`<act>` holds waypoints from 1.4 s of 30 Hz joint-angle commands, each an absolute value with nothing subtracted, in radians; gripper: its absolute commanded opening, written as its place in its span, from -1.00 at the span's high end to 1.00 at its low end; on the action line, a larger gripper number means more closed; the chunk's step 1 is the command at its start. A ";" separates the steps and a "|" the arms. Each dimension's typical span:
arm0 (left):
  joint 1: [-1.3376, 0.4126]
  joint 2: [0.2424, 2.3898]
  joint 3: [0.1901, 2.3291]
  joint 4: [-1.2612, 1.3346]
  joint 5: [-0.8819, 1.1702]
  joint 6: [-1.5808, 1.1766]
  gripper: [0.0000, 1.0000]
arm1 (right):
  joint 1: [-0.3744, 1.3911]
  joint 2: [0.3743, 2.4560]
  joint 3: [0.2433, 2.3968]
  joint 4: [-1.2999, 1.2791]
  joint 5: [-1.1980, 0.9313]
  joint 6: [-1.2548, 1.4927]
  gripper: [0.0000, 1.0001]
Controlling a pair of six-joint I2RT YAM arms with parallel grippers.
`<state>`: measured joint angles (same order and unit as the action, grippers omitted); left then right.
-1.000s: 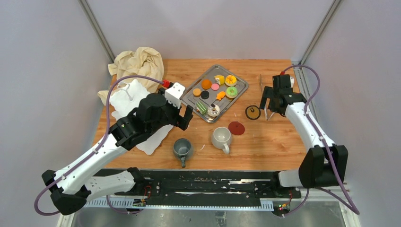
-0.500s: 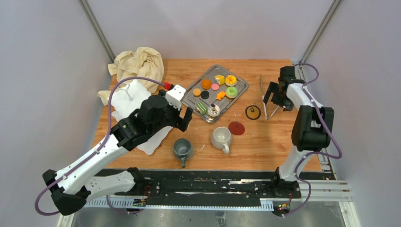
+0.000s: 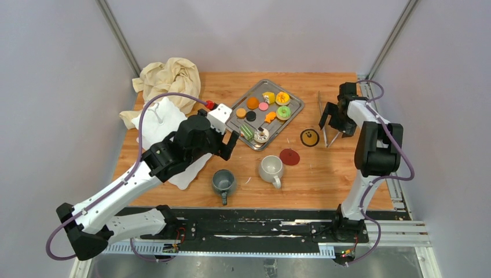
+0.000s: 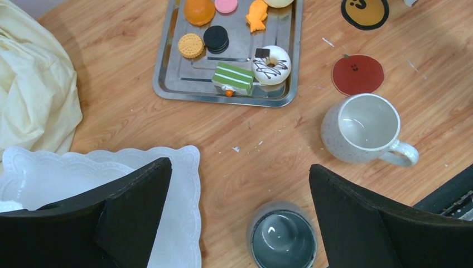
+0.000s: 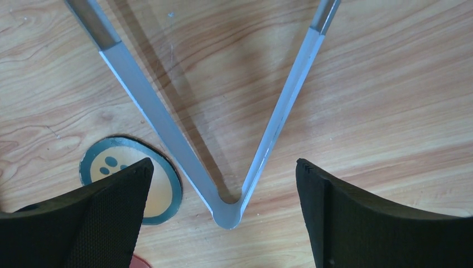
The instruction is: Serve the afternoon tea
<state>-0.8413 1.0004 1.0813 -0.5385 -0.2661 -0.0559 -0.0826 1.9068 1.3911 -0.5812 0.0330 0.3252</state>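
Top view: a rectangular steel tray (image 3: 274, 127) mid-table (image 3: 324, 174) carries the small colourful pastries (image 3: 270, 116), among them a green ring doughnut (image 3: 284, 112), an orange dome (image 3: 253, 102) and a pink disc (image 3: 263, 106). Grey ceramic mug (image 3: 223, 181) and white ceramic mug (image 3: 270, 168) stand nearer the front. A white scalloped plate (image 3: 147, 124) lies at the left, partly under the left arm, with crumpled beige cloth (image 3: 168, 78) behind.

Left wrist view: left fingers (image 4: 134, 212) spread wide, holding nothing. Both mugs empty.

Right wrist view: right fingers (image 5: 83, 223) spread, straddling V-shaped steel tongs (image 5: 226, 206); contact unclear.
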 commanded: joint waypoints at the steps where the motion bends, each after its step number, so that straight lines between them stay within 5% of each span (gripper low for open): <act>1: -0.847 1.014 1.092 -0.505 -0.274 -0.039 -0.96 | -0.085 1.956 1.432 -0.594 0.045 0.324 -0.94; 13: -0.847 1.025 1.100 -0.511 -0.283 -0.046 -0.96 | -0.069 2.054 1.483 -0.564 0.146 0.324 -0.92; 26: -0.847 1.034 1.104 -0.504 -0.273 -0.054 -0.96 | -0.069 1.959 1.354 -0.461 0.058 0.206 0.27; 31: -0.847 1.048 1.097 -0.482 -0.274 -0.056 -0.96 | -0.052 1.897 1.265 -0.405 0.008 0.108 0.32; 35: -0.847 1.046 1.096 -0.467 -0.272 -0.055 -0.96 | -0.034 1.876 1.233 -0.393 0.014 0.025 0.59; 42: -0.847 1.048 1.091 -0.467 -0.275 -0.045 -0.96 | 0.029 1.855 1.191 -0.344 -0.005 -0.087 0.48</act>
<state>-0.8413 1.0500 1.0817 -0.4992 -0.2729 -0.0551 -0.0170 1.8675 1.2137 -0.3607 0.0120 0.0086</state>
